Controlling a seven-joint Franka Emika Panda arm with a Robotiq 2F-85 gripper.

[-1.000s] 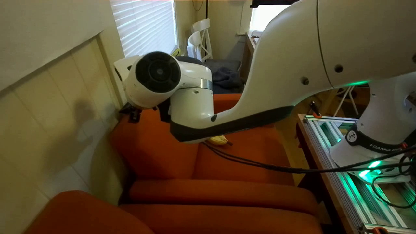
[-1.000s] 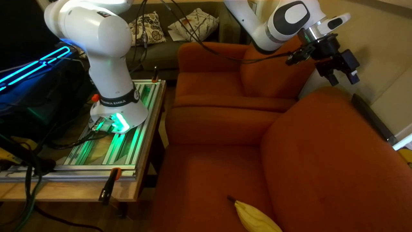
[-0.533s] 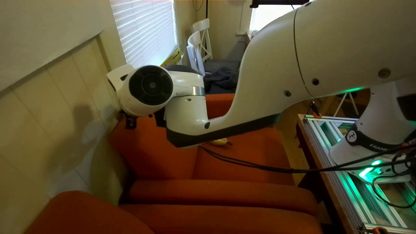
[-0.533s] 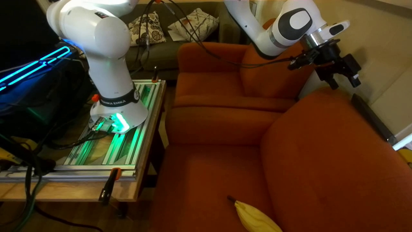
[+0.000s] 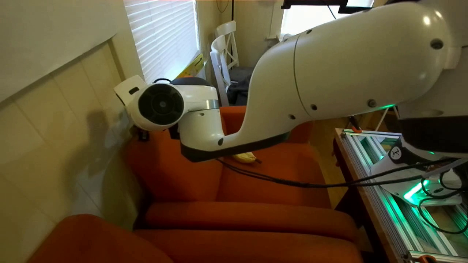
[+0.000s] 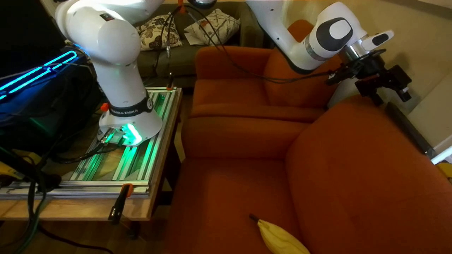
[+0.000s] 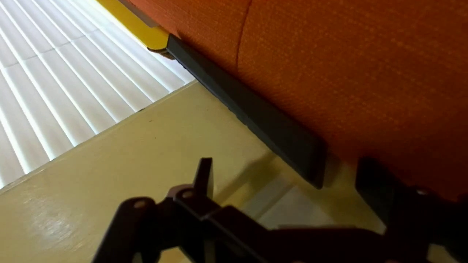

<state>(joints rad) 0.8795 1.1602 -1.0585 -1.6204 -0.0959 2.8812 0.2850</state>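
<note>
Fingers (image 7: 205,177) of the hand (image 7: 285,160) stand well apart, as the wrist view shows. In the gap between them appears the near end of a long dark bar (image 7: 252,109), which runs at a slant between an orange backrest (image 7: 347,65) and a pale yellow wall (image 7: 120,153). At the bar's far end sits a yellow piece (image 7: 142,27), with white blinds (image 7: 55,91) beside it. One fingertip overlaps the backrest in that view; whether the two touch, I cannot tell. In an exterior view the hand hangs close to the wall by the top corner of the backrest, its fingers pointing downward, and the bar lies behind the backrest, along the wall. A yellow, banana-like thing (image 6: 280,240) with a brown stem (image 6: 253,218) rests on the seat (image 6: 229,197) of the same orange sofa (image 6: 243,135), well apart from the hand. The arm (image 5: 289,91) hides part of it in an exterior view. The robot's base (image 6: 150,125), lit green on one side, stands on a metal frame (image 6: 95,188), and the frame lies on the wooden bench (image 6: 81,209). An orange-and-black clamp (image 6: 120,204) sits at the bench's edge. Beyond the bench, a grey-green sofa (image 6: 190,58) bears two patterned pillows (image 6: 213,28). White chairs (image 5: 218,44) stand near the blinds in an exterior view, and dark cables (image 5: 303,185) run between the arm and the base.
</note>
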